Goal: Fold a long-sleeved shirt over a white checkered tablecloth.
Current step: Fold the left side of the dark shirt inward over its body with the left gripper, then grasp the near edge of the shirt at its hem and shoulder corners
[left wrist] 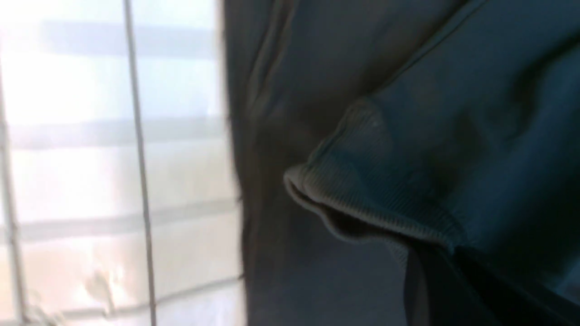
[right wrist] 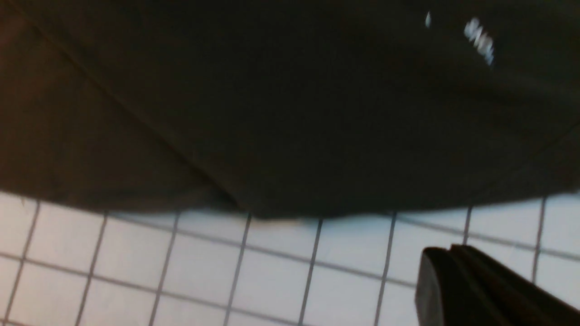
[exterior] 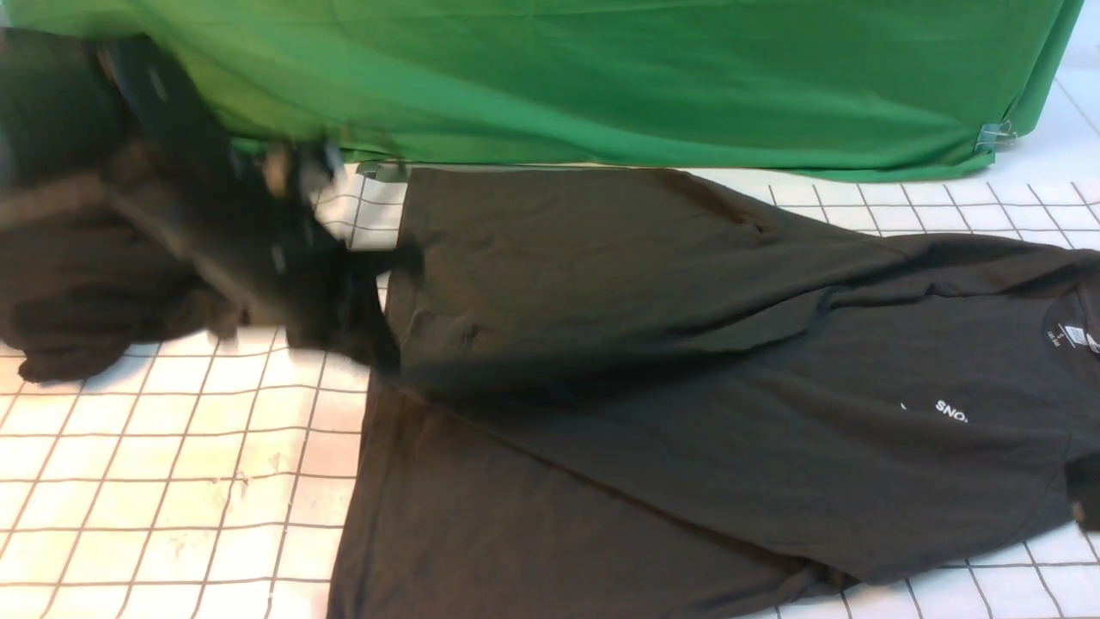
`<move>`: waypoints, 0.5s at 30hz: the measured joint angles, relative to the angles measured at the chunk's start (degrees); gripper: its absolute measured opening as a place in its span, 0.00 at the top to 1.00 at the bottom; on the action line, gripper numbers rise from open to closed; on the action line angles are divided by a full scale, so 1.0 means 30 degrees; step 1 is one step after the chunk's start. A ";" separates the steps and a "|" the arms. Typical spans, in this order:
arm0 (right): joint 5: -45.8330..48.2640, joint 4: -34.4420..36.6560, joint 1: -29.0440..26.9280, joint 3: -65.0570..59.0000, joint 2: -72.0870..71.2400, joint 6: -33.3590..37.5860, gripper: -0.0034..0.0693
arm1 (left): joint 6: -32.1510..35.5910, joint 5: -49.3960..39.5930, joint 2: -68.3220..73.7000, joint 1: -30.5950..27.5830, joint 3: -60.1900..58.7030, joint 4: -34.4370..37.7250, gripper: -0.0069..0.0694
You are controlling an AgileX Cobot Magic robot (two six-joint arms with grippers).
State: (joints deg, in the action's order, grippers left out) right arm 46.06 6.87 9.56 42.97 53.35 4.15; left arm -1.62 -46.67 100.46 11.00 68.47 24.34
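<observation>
My left fingers (left wrist: 435, 294) pressed shut, pinching shirt (exterior: 687, 387) cuff (left wrist: 362, 194), I judge. Right fingers (right wrist: 466, 280) closed, empty, just off shirt edge. Shirt spread on tablecloth (exterior: 172, 481). Soft, limp, light; I'd grip cuffs, seams.

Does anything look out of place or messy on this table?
A shapeless black heap of cloth sits at the left, beside the long-sleeved shirt, whose fold runs diagonally, not square. The white checkered tablecloth looks scuffed at front left.

Wrinkled green fabric backdrop (exterior: 601, 77)
</observation>
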 joint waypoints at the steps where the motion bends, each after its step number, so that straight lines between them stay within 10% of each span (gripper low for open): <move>1: 0.0000 -0.0027 0.0000 0.0401 0.0000 0.0080 0.96 | -0.0019 0.0792 0.0035 0.0319 -0.1118 0.0018 0.89; 9: 0.0053 -0.0079 0.0000 0.1766 0.0000 0.0553 0.96 | -0.0053 0.2920 -0.0147 0.1044 -0.2729 0.0051 0.77; 15: 0.1052 -0.0097 0.0000 0.1886 0.0173 0.1074 0.96 | -0.1525 -0.1784 -0.2033 0.0854 -0.0409 -0.3514 0.46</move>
State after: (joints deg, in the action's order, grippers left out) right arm 49.22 6.58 9.56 48.63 53.87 7.37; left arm -6.20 -52.02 94.37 13.56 67.25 13.80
